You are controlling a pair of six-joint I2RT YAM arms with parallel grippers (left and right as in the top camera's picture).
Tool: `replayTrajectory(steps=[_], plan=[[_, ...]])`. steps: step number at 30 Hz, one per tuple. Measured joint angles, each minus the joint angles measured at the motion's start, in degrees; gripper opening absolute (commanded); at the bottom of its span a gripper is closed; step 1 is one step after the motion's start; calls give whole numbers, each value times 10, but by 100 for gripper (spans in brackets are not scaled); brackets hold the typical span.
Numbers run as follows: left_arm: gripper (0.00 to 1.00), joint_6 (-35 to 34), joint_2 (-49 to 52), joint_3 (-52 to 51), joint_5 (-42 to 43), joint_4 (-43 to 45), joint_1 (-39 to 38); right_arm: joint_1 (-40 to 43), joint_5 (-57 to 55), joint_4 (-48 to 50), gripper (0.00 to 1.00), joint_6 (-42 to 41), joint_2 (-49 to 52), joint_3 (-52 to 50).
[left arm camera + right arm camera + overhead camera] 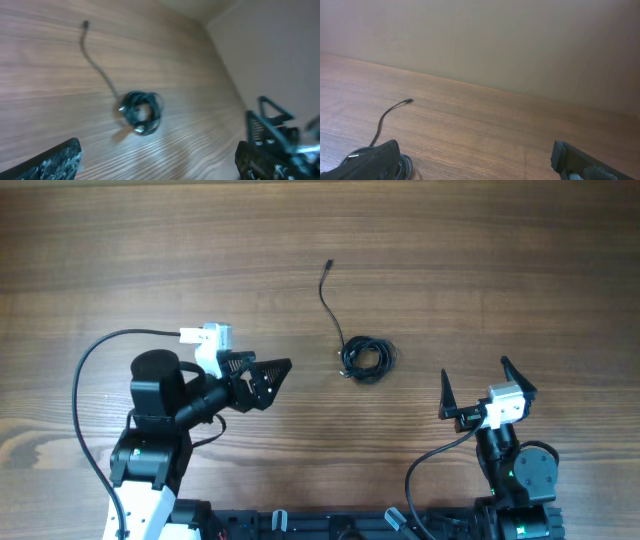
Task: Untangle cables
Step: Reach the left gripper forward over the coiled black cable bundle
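Overhead: cables [367, 358] sit bunched on the table [150, 240] between the arms, one tail trailing toward the far edge. The left gripper [278, 380] points right at them and the right gripper [474, 372] faces past, both jaws wide apart. Left wrist: cables [141, 112] dead ahead between the fingers. Right wrist: cables [380, 125] off by the left finger [370, 162], so I'd say left has the cleaner line.

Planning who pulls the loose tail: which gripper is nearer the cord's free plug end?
Left. In the overhead view the left gripper sits below-left of the plug end; the right gripper is farther, below and well to its right, past the bundled cables.
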State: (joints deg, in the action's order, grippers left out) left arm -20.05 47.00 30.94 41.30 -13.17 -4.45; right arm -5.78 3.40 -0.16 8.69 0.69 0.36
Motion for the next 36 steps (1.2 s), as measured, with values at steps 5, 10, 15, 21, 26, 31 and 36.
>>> replayTrajectory(steps=[5, 10, 15, 21, 26, 31, 36], plan=[[100, -61, 0, 1, 21, 60, 0, 0, 0, 0, 100, 0, 0, 0], [100, -108, 1, 1, 14, 61, 0, 0, 0, 0, 100, 0, 0, 0], [100, -127, 18, 1, 2, 61, -3, 0, 0, 0, 100, 0, 0, 0], [100, -134, 52, 1, -42, 75, -39, 0, 0, 0, 100, 0, 0, 0], [99, -135, 98, 14, -82, 69, -92, 0, 0, 0, 100, 0, 0, 0], [99, -136, 147, 73, -152, 7, -141, 0, 0, 0, 100, 0, 0, 0], [100, -137, 212, 180, -242, -83, -186, 0, 0, 0, 100, 0, 0, 0]])
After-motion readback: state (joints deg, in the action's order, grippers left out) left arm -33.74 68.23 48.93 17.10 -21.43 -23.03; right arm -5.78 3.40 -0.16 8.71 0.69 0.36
